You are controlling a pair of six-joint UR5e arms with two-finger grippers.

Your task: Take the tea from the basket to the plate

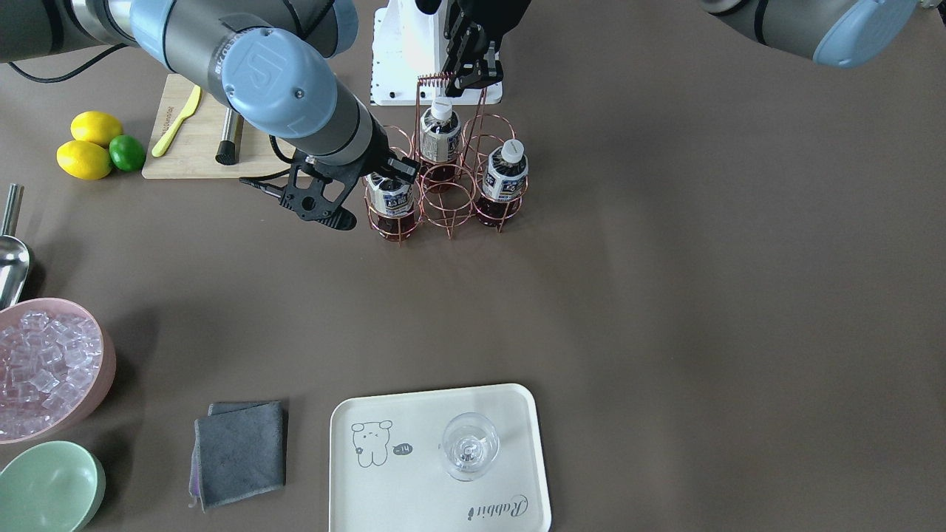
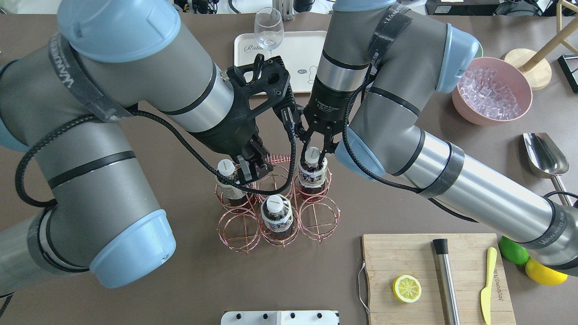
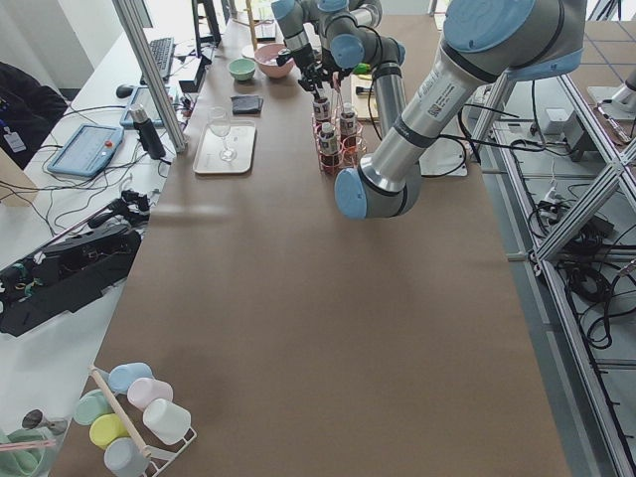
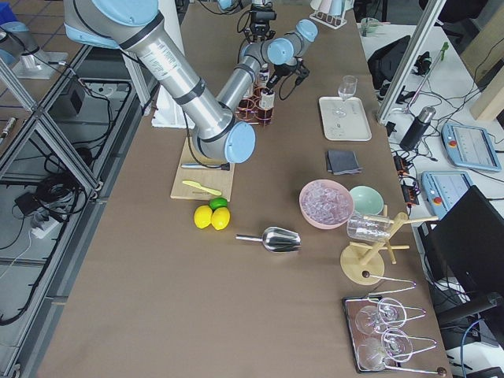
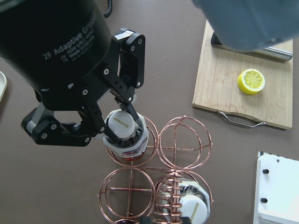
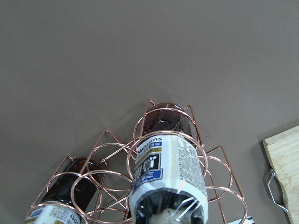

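A broad stretch of brown table (image 1: 665,295) separates the basket (image 2: 318,219) from the plate (image 1: 429,491), which lies well apart on the basket's far side from the robot. A wine glass (image 1: 470,445) stands on the plate toward one side, and the rest of its cream surface is bare. A wooden cutting board (image 2: 406,257) lies near the basket on the right arm's side, and its metal handle faces the rings.

Room is tight right over the basket, where both grippers hang close together beside the tall wire handle (image 2: 278,159).

The basket is thin rose-gold wire: six round rings in two rows of three, with a coiled grip on the handle. The tea (image 5: 122,125) is a small plastic bottle of dark reddish drink with a white cap and a cream-and-navy label. It stands upright in the corner ring of the row farther from the robot, on the cutting-board side. The middle ring next to it and the ring on its robot side hold nothing. Two bottles alike fill other rings (image 2: 276,216).

The right arm slants in over the cutting board, wrist turned down at a tilt. The right gripper (image 2: 315,151) has its black fingers (image 5: 128,100) closed narrowly against the tea's cap on two sides. The left arm bends in from the opposite side, and the left gripper (image 2: 252,168) pinches one end of the handle's coil
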